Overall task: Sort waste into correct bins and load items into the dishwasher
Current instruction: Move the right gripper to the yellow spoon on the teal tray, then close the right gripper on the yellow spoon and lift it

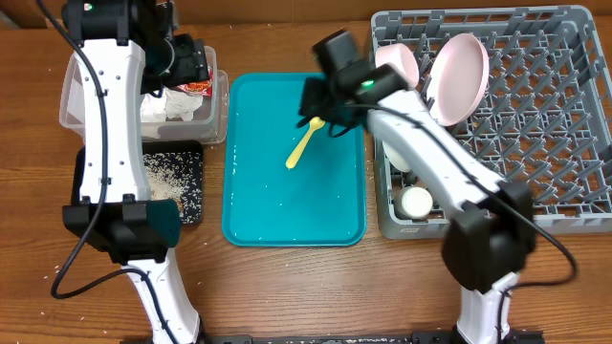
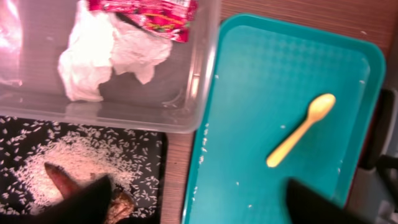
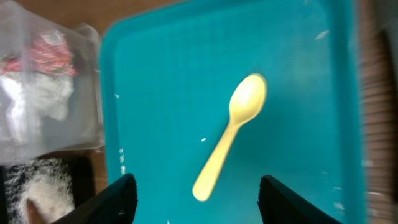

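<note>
A pale yellow spoon (image 1: 304, 143) lies slanted on the teal tray (image 1: 234, 205). My right gripper (image 1: 320, 107) hovers over it, open; in the right wrist view the spoon's (image 3: 231, 134) handle end points into the gap of the gripper (image 3: 199, 202), untouched. My left gripper (image 1: 182, 59) is open and empty above the bins. The clear tub (image 2: 199, 93) holds a crumpled napkin (image 2: 99, 53) and a red wrapper (image 2: 155, 15). The black tray (image 2: 155, 149) holds rice (image 2: 74, 165) and brown scraps (image 2: 59, 177). The grey rack (image 1: 535, 143) holds a bowl (image 1: 400, 62), a plate (image 1: 461, 76) and a cup (image 1: 416, 203).
A few stray rice grains dot the teal tray (image 2: 249, 186). A strip of bare wood (image 2: 177, 180) separates the black tray from the teal tray. The right arm (image 1: 430, 153) crosses the rack's left edge.
</note>
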You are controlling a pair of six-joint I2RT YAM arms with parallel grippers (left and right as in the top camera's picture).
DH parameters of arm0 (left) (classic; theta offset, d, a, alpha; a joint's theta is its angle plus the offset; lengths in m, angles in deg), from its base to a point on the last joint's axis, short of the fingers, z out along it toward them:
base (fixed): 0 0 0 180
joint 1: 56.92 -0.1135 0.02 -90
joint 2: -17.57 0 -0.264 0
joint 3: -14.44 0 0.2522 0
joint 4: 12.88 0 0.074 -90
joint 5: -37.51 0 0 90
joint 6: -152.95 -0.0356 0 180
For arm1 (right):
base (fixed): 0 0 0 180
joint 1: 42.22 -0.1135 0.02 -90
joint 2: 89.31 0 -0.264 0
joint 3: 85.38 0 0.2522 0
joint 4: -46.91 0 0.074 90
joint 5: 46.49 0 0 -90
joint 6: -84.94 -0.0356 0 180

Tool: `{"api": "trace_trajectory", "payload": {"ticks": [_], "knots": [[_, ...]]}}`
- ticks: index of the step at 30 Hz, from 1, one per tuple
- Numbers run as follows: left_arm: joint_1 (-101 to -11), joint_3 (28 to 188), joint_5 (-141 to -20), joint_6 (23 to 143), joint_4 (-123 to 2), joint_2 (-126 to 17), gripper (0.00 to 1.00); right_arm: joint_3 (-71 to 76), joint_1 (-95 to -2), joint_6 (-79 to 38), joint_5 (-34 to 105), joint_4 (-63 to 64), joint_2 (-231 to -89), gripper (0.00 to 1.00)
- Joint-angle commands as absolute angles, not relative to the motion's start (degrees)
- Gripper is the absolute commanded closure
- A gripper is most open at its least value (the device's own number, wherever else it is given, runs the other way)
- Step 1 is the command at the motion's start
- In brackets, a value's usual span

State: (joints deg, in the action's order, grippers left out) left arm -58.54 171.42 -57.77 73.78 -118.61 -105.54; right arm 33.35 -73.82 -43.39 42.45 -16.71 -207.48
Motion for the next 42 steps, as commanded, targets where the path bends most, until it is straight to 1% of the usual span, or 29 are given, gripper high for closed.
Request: {"api": "trace_trajectory", "payload": {"ticks": [1, 7, 11, 16, 25, 31, 33, 37, 40, 42], "knots": [[-59.05, 171.37, -56.74, 74.33, -118.52, -106.15, 0.0, 33.39, -76.13, -49.03, 46.58, -14.75, -210.7, 0.38], [-59.05, 171.18, -56.74, 74.35, -118.5, -106.17, 0.0, 33.39, -77.77, -53.07, 51.96, -13.57, -214.78, 0.38], [-59.05, 171.18, -56.77, 74.35, -118.52, -106.17, 0.0, 33.39, -77.79, -55.85, 53.38, -12.54, -216.93, 0.42], [-59.05, 171.18, -56.77, 74.35, -118.52, -106.17, 0.0, 33.39, -77.79, -56.15, 53.38, -10.77, -219.72, 0.48], [-59.05, 171.18, -56.77, 74.35, -118.52, -106.17, 0.0, 33.39, -77.45, -56.81, 53.49, -10.11, -222.02, 0.5], [-59.05, 171.18, -56.77, 74.35, -118.5, -106.17, 0.0, 33.33, -77.31, -56.72, 54.01, -8.52, -223.22, 0.63], [-59.05, 171.18, -56.77, 74.35, -118.52, -106.17, 0.0, 33.33, -77.31, -56.04, 53.99, -8.52, -224.14, 0.65], [-59.05, 171.18, -56.77, 74.35, -118.52, -106.17, 0.0, 33.33, -77.29, -55.85, 53.99, -9.15, -225.78, 0.67], [-59.05, 171.18, -56.77, 74.35, -118.5, -106.17, 0.0, 33.02, -77.29, -55.45, 54.01, -9.11, -226.08, 0.75], [-59.03, 171.18, -56.77, 74.35, -118.5, -106.17, 0.0, 33.0, -77.29, -54.01, 53.97, -9.04, -226.08, 0.77]]}}
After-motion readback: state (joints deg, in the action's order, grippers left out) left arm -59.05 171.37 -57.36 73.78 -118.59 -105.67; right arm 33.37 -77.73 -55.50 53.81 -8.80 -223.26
